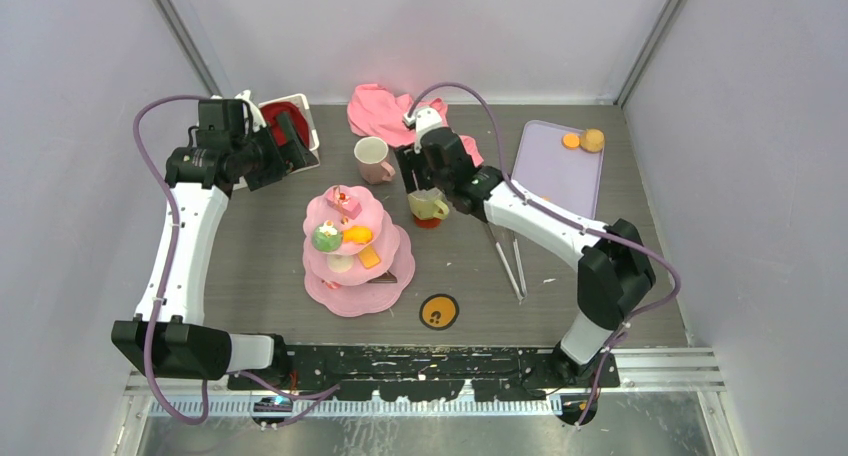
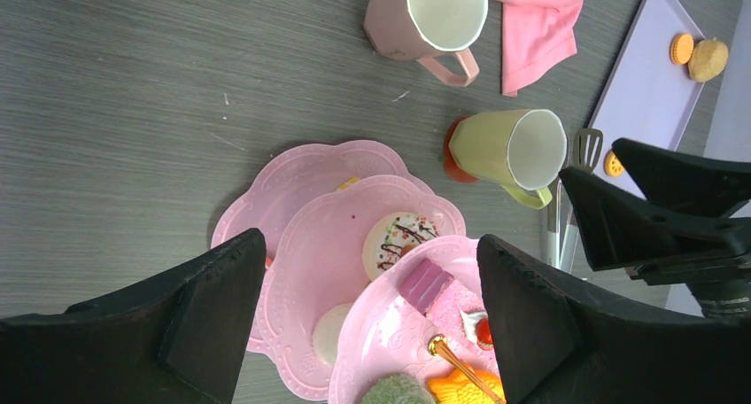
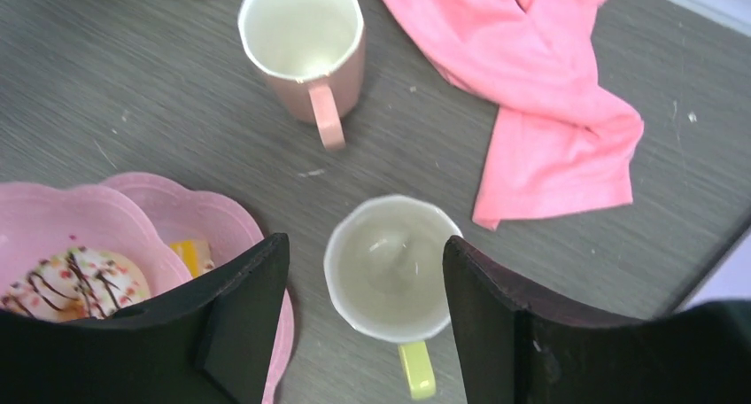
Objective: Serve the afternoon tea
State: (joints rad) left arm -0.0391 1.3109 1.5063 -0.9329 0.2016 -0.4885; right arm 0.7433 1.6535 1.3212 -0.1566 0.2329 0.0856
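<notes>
The pink three-tier cake stand (image 1: 350, 301) stands mid-table with several toy pastries (image 1: 343, 204) on its tiers; it also shows in the left wrist view (image 2: 328, 244) and the right wrist view (image 3: 53, 218). The pale pink mug (image 1: 373, 159) (image 2: 425, 14) (image 3: 305, 32) stands upright behind it. The yellow-green mug (image 1: 428, 206) (image 2: 509, 147) (image 3: 390, 267) stands on a red coaster. My right gripper (image 1: 420, 181) (image 3: 365, 243) is open above this mug, its jaws clear of the rim. My left gripper (image 1: 295, 141) (image 2: 369, 240) is open and empty, back left of the stand.
A pink cloth (image 1: 380, 106) lies at the back. A white basket with red cloth (image 1: 285, 121) is beside my left gripper. A lilac tray (image 1: 555, 171) with cookies (image 1: 583, 139) sits at the right. Metal tongs (image 1: 505, 256) and an orange coaster (image 1: 438, 312) lie in front.
</notes>
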